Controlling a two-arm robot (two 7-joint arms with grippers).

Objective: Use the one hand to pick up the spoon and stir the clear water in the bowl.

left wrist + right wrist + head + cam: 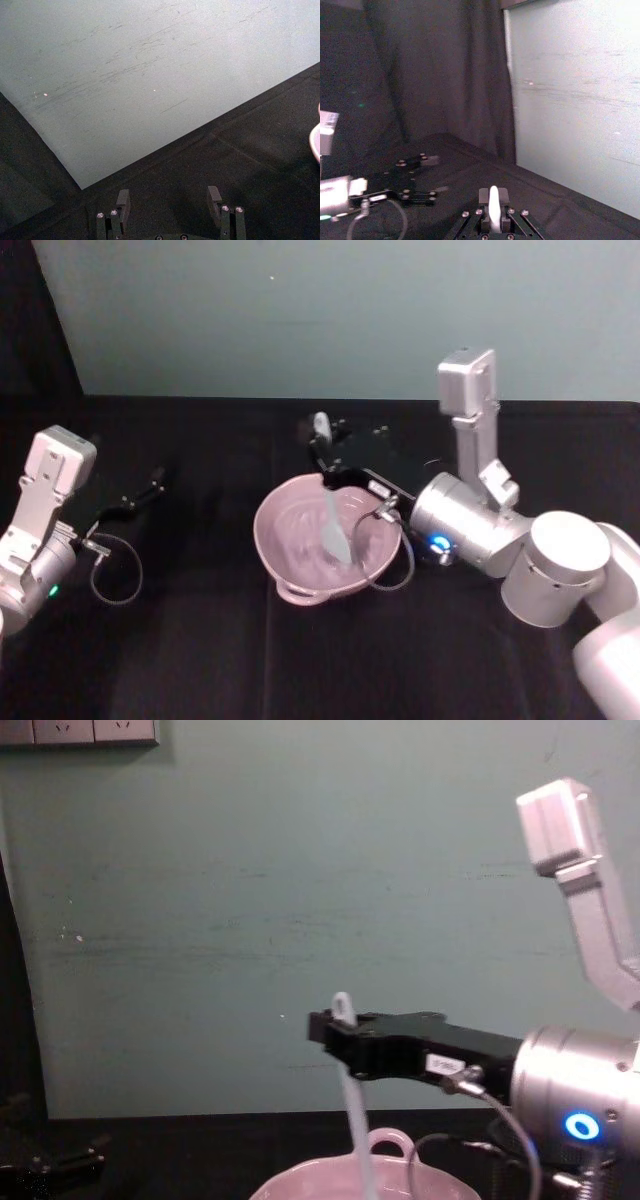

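Observation:
The pale pink bowl (pixel 278 536) sits mid-table, its loop handle toward me. The white spoon (pixel 334 530) stands almost upright in it, blade down against the inside and holed handle tip sticking up above the fingers. My right gripper (pixel 322 453) reaches in from the right and is shut on the spoon's upper handle. From the chest, the right gripper (pixel 338 1032) holds the spoon (pixel 354 1120) over the bowl (pixel 300 1186). In the right wrist view the spoon (pixel 493 210) sits pinched in the right gripper (pixel 493 199). The clear water is not distinguishable from the glossy inside. My left gripper (pixel 150 485) rests open at far left.
Black cloth covers the table, with a pale green wall behind it. A looped cable (pixel 115 570) hangs by the left wrist, and another cable (pixel 395 550) curls from the right wrist beside the bowl's rim. The left gripper (pixel 169 200) faces the wall, with the bowl's edge (pixel 316 142) just showing.

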